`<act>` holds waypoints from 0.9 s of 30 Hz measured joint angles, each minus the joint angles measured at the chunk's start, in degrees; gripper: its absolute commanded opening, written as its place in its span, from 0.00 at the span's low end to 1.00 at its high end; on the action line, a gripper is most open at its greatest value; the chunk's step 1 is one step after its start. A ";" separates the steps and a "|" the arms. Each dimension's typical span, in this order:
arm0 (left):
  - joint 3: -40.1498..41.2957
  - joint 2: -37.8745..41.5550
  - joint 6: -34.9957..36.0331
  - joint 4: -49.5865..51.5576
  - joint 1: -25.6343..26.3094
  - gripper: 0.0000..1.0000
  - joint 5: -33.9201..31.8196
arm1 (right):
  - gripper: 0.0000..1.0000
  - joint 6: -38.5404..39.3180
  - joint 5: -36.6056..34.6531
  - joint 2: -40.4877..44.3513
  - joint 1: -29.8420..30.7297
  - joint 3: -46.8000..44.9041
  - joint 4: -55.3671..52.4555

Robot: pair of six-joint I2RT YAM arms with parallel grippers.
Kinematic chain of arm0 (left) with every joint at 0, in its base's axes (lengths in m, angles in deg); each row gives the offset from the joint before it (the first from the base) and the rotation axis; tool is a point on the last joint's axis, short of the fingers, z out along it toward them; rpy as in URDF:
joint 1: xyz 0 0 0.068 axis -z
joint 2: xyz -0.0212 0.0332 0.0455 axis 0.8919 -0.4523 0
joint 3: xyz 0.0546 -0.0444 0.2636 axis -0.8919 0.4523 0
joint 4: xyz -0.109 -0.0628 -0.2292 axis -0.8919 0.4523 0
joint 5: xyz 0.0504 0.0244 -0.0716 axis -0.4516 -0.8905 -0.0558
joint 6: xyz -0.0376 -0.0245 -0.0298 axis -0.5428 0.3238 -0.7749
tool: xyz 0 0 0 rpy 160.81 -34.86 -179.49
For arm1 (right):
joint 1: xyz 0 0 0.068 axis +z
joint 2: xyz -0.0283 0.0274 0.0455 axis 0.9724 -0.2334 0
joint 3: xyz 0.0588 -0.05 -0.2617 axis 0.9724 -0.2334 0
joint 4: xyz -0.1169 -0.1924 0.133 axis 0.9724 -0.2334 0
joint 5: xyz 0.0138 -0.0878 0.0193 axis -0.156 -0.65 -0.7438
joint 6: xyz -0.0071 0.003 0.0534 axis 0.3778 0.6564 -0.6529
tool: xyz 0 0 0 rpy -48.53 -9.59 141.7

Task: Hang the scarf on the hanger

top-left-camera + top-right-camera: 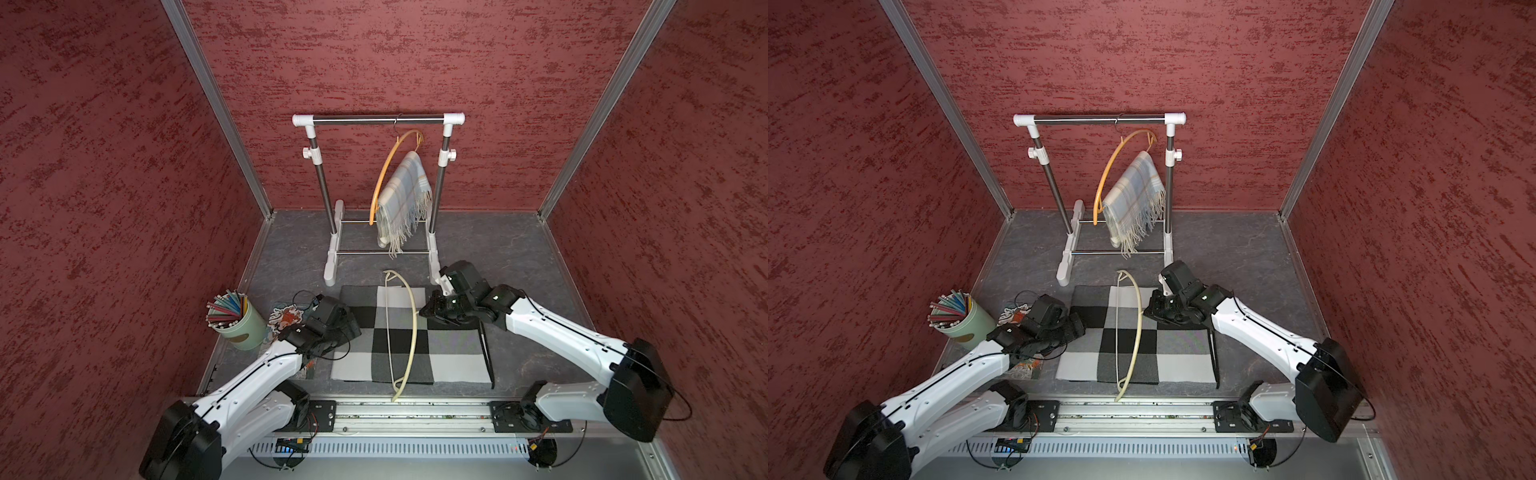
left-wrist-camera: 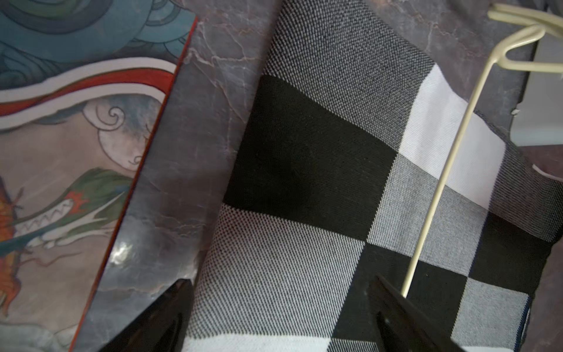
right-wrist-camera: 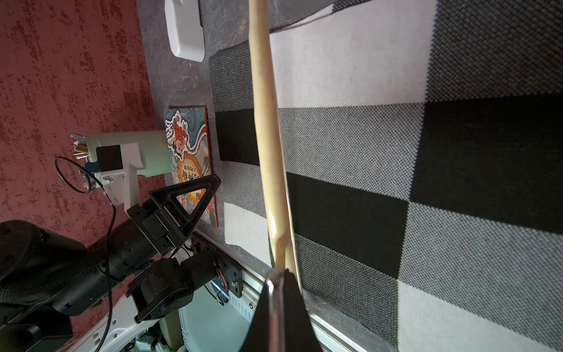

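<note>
Left wrist view: black, grey, white checked scarf (image 2: 304, 170) lies flat under hanger (image 2: 440, 189).

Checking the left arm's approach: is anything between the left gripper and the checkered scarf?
Nothing visible. The left gripper, jaws open, is over the bare left edge of the scarf. The hanger, gripped by the right gripper, crosses the scarf's middle, clear of that edge.
</note>
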 measured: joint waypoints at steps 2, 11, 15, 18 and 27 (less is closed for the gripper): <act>0.09 -3.43 0.39 -2.49 -1.75 0.83 1.25 | 0.00 -0.48 -0.17 -0.87 -0.02 -0.81 1.27; 0.66 -9.79 1.53 -10.01 -4.63 0.68 5.33 | 0.00 -1.46 -0.17 -3.34 -0.26 -2.12 6.21; 0.63 -10.84 1.66 -12.00 -5.25 0.62 6.51 | 0.00 -1.46 -0.17 -3.34 -0.39 -2.16 6.32; 0.63 -11.96 1.53 -12.79 -5.62 0.34 7.45 | 0.00 -1.49 -0.17 -3.17 -0.70 -2.64 6.43; 0.87 -11.78 5.60 -16.44 -3.91 0.00 13.31 | 0.00 -1.27 0.04 -1.16 -2.27 -4.63 6.34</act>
